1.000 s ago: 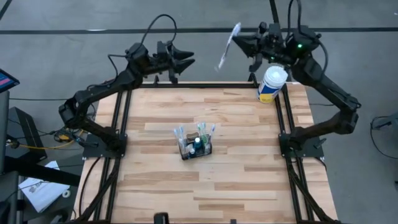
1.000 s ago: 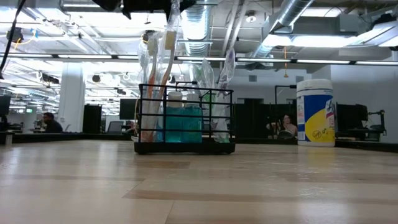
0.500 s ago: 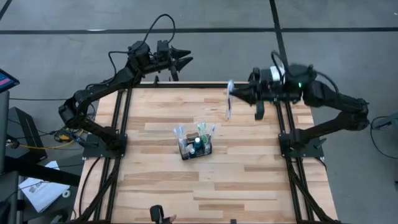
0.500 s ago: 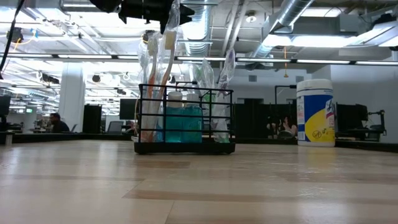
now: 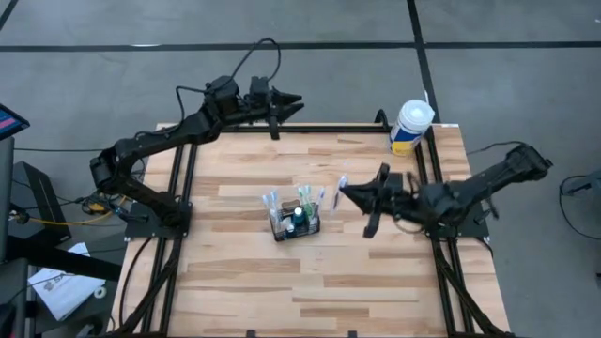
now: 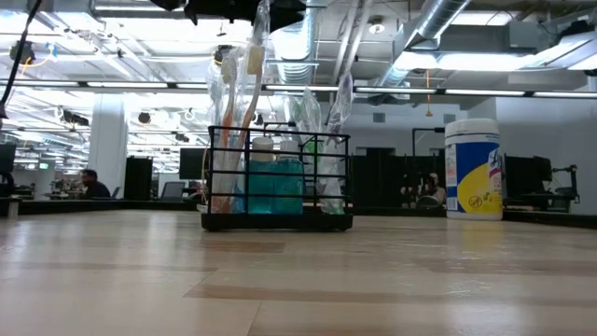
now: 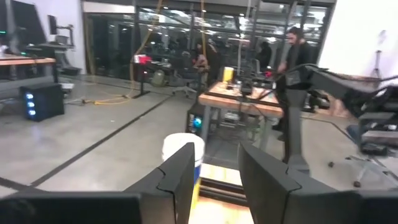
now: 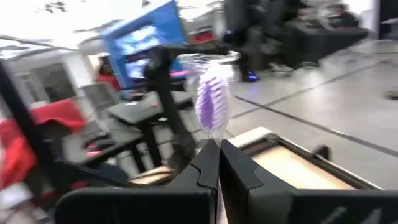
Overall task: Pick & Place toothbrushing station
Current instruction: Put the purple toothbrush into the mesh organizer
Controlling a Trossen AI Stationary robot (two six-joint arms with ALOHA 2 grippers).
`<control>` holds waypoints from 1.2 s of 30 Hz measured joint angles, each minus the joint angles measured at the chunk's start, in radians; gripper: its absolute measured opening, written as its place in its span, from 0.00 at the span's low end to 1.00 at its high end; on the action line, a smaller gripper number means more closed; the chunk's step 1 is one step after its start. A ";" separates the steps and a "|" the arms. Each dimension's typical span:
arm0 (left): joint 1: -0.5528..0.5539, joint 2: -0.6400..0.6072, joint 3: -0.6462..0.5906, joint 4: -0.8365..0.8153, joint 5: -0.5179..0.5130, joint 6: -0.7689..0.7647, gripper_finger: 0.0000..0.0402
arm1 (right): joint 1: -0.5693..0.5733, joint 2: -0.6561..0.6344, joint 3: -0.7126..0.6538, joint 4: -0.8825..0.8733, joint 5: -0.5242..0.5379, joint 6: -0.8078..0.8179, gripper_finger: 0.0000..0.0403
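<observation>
If you start with the overhead shot, you'll see your right claw [image 5: 344,191] has swung down from the far edge by the wipes tub [image 5: 410,127] but still sits high over the counter [image 5: 244,272], just beside the wire basket [image 5: 295,223] that stands mid-counter. It's clamped on a toothbrush [image 5: 340,186] whose head tips toward the basket. Your left claw [image 5: 296,98] hangs beyond the counter's far edge, well apart from everything.

From counter height, the basket [image 6: 277,180] stands upright with brushes and a teal bottle [image 6: 275,183] already inside, tub [image 6: 473,169] off to one side. Neither claw is clear to me here.

Left wrist cam: fingers [image 7: 179,178] stand apart with nothing between them, tub [image 7: 183,149] ahead.

Right wrist cam: fingers [image 8: 205,167] pinched together on the brush, purple bristles [image 8: 212,104] sticking up.

My read: the carry is about done, so next you line it up over a free slot and lower it in.
</observation>
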 joint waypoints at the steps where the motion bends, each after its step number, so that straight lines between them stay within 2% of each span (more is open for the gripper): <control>1: -0.014 0.000 0.000 0.000 -0.006 0.000 0.29 | 0.016 0.013 -0.022 0.033 0.045 0.000 0.00; 5: -0.062 0.000 0.000 -0.027 -0.015 0.005 0.28 | 0.041 0.103 -0.048 0.130 0.140 -0.005 0.00; 11: -0.117 0.000 0.000 -0.083 -0.043 0.085 0.27 | 0.030 0.284 -0.048 0.215 0.145 0.015 0.00; 17: -0.111 0.000 -0.020 -0.115 -0.068 0.123 0.27 | 0.013 0.423 -0.048 0.327 0.143 0.037 0.00; 22: -0.086 0.000 -0.047 -0.120 -0.070 0.112 0.27 | 0.009 0.437 -0.048 0.329 0.151 0.027 0.00; 28: -0.087 0.000 -0.051 -0.118 -0.067 0.154 0.27 | -0.014 0.424 -0.049 0.213 0.178 0.026 0.00; 36: -0.086 0.000 -0.051 -0.119 -0.068 0.161 0.27 | -0.061 0.426 -0.049 0.205 0.149 0.003 0.00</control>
